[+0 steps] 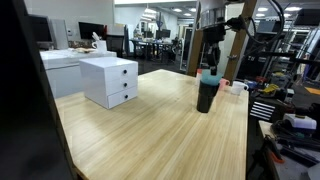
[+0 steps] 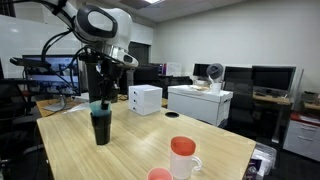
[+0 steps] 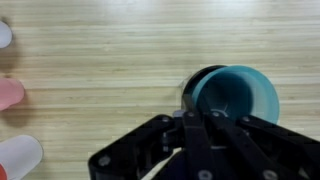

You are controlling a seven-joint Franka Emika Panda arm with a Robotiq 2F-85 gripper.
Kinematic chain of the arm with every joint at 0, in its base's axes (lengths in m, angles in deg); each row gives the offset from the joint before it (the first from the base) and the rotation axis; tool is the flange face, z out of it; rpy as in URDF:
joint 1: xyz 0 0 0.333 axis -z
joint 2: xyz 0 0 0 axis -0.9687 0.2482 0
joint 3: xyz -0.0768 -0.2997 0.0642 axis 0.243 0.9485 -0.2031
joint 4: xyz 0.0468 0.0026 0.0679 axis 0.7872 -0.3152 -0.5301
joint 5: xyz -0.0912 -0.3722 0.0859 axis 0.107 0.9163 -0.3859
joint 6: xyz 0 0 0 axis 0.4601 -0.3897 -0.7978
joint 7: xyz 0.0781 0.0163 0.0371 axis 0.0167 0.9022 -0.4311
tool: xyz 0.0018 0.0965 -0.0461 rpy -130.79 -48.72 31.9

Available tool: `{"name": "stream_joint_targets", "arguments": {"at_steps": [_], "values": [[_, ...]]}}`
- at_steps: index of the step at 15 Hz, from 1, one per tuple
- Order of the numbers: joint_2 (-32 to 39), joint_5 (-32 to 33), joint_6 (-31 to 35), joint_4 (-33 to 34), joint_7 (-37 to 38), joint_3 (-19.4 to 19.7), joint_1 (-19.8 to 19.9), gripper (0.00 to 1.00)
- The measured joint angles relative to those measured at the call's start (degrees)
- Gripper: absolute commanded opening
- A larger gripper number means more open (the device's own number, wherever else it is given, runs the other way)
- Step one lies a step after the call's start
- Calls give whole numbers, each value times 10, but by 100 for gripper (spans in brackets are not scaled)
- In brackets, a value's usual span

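A teal cup [image 3: 235, 95] sits nested in the top of a black cup [image 1: 205, 97] that stands on the wooden table [image 1: 150, 130]. The pair also shows in an exterior view [image 2: 100, 125]. My gripper [image 3: 190, 112] hangs straight above them, with its fingers drawn close together at the teal cup's left rim. It appears to pinch that rim. In both exterior views the gripper [image 1: 208, 62] [image 2: 103, 88] reaches down to the cup's top.
A white three-drawer box [image 1: 110, 80] [image 2: 145, 98] stands on the table's far part. A red-topped white mug [image 2: 182, 156] and a pink cup [image 2: 158, 175] are near one table edge. They also show at the left of the wrist view [image 3: 18, 155] [image 3: 8, 95]. Office desks surround the table.
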Motion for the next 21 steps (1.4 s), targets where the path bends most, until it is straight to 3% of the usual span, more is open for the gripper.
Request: {"name": "stream_joint_targets", "arguments": {"at_steps": [8,13,16,21], "values": [[-51,-7,-48,35,1,1,-4,5],[-70,-20,-50,92,50,19,1,5],[-55,-36,-22,123,107,38,15,5],[49,-90,107,154,135,77,40,5]]}}
